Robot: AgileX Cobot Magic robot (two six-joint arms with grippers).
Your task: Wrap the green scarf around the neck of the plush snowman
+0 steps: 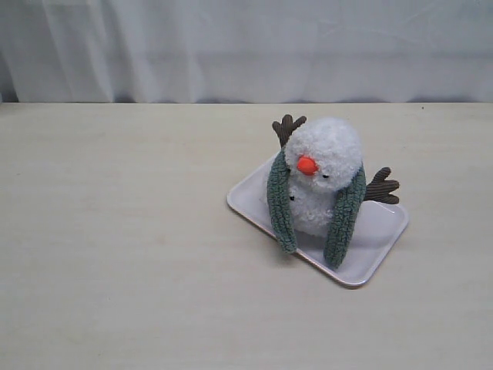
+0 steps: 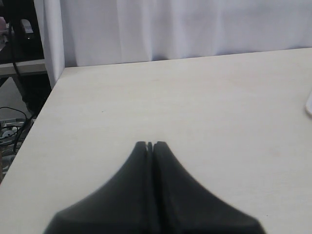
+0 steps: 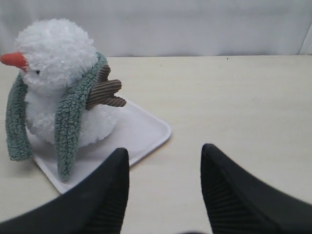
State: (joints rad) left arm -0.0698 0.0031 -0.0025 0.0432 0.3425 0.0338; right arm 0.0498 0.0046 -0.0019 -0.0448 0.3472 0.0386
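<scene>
The plush snowman [image 1: 323,166] stands upright on a white tray [image 1: 377,231], orange nose toward the front. The green scarf [image 1: 343,220] is draped behind its neck, and both ends hang down its front to the tray. In the right wrist view the plush snowman [image 3: 56,58] with the green scarf [image 3: 68,122] sits off to one side of my right gripper [image 3: 165,152], which is open, empty, and over bare table beside the tray. My left gripper [image 2: 150,144] is shut on nothing above bare table near the table's left edge. Neither gripper shows in the exterior view.
A white curtain [image 1: 246,46] hangs behind the table's far edge. The table's left edge [image 2: 46,105] drops off to cables and equipment on the floor. The white tray [image 3: 141,131] has a low raised rim.
</scene>
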